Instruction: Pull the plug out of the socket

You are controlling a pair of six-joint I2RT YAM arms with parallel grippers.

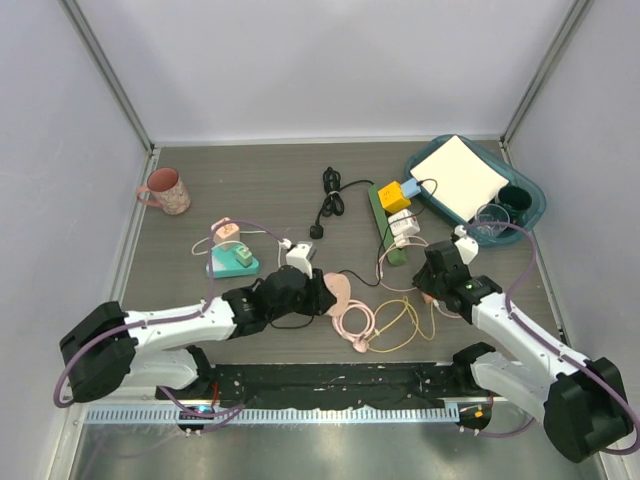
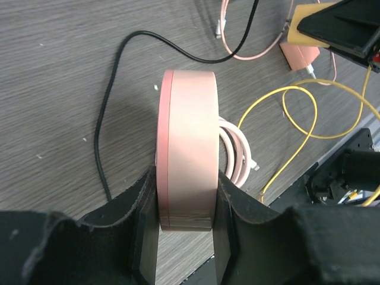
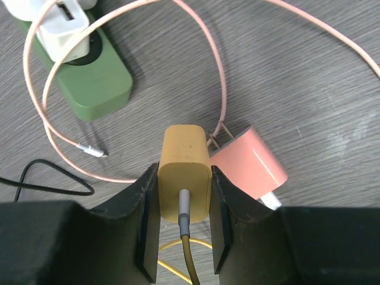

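Observation:
My left gripper (image 2: pixel 185 237) is shut on a round pink socket disc (image 2: pixel 189 148), held on edge over the table; in the top view the disc (image 1: pixel 338 292) is mid-table. My right gripper (image 3: pixel 184 234) is shut on a yellow plug block (image 3: pixel 184 172) with a yellow cable (image 3: pixel 189 261) leaving its back. In the top view the right gripper (image 1: pixel 432 285) is well right of the disc, the two apart. A pink adapter (image 3: pixel 248 163) lies touching the yellow plug's right side.
A green power strip (image 1: pixel 385 225) holds a yellow cube (image 1: pixel 393 195) and a white charger (image 1: pixel 405 228). Pink and yellow cable coils (image 1: pixel 375 325) lie between the arms. A teal tray (image 1: pixel 530 190), pink mug (image 1: pixel 165 190), black cable (image 1: pixel 330 195) and teal block (image 1: pixel 232 262) stand farther back.

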